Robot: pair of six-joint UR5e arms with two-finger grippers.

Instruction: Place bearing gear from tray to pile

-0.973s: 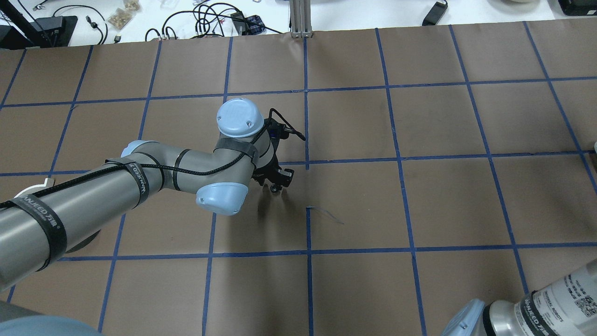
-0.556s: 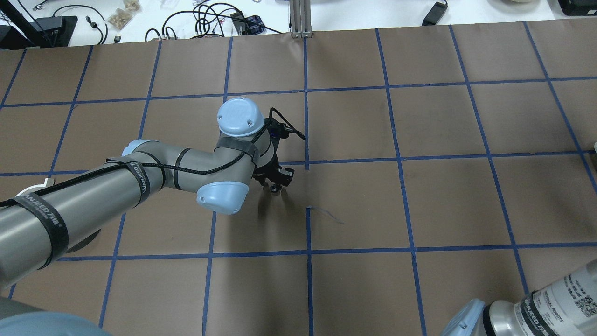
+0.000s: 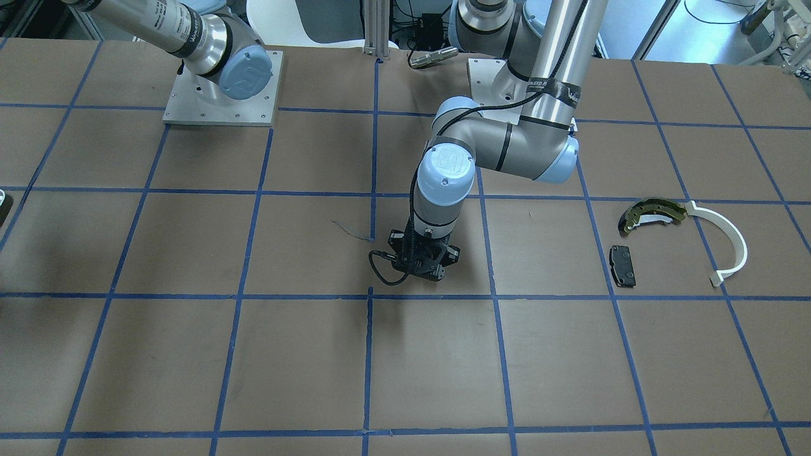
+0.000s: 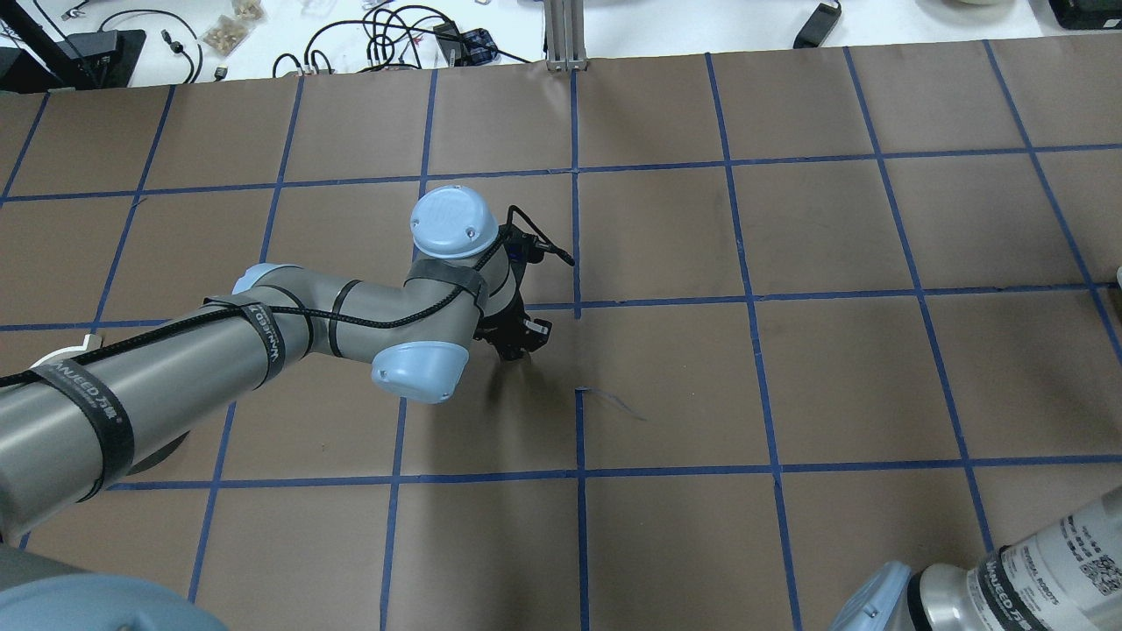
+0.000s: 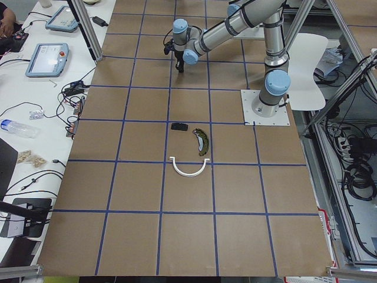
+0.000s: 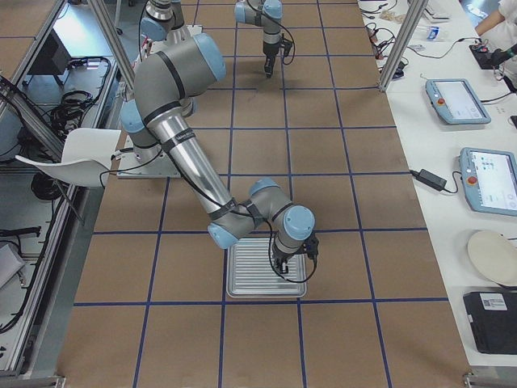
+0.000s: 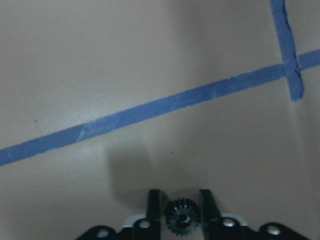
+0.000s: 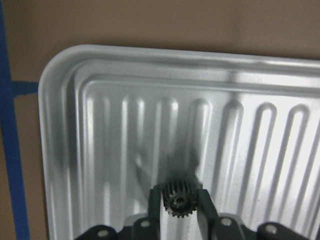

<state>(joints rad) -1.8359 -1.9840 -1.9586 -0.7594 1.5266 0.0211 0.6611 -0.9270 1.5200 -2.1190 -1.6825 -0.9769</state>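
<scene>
Gear (image 7: 183,216), small, dark and toothed, is between the left end effector's fingers at the middle of the counter (image 4: 833,377), well apart from the pile (image 5: 203,141). A second gear (image 8: 179,199) of the same look is between the right end effector's fingers at the tray (image 6: 246,275). The counter is brown and ruled into squares by blue tape (image 4: 666,303). The left arm (image 4: 175,386) reaches out to the centre, its wrist turned straight down beside a tape crossing. The right arm (image 6: 182,153) bends low toward the counter's end on the robot's right, wrist also pointing down. The tray is silver metal with a ribbed floor and rounded corners, lying flat on the counter. The pile lies on the robot's left and has three parts: a white arc strip (image 3: 738,244), an olive brake shoe (image 3: 665,208) with one end touching or just beside the strip's end, and a black pad (image 3: 622,265) lying near the shoe but apart from it. The left end effector's fingers (image 7: 154,205) are drawn in to a narrow gap and close in on the first gear's teeth from both sides, with bare counter and a shadow beyond it. The right end effector's fingers (image 8: 156,205) close in on the second gear the same way, above the ribs near one corner of the tray. Whether either gear touches the surface under it cannot be told.
</scene>
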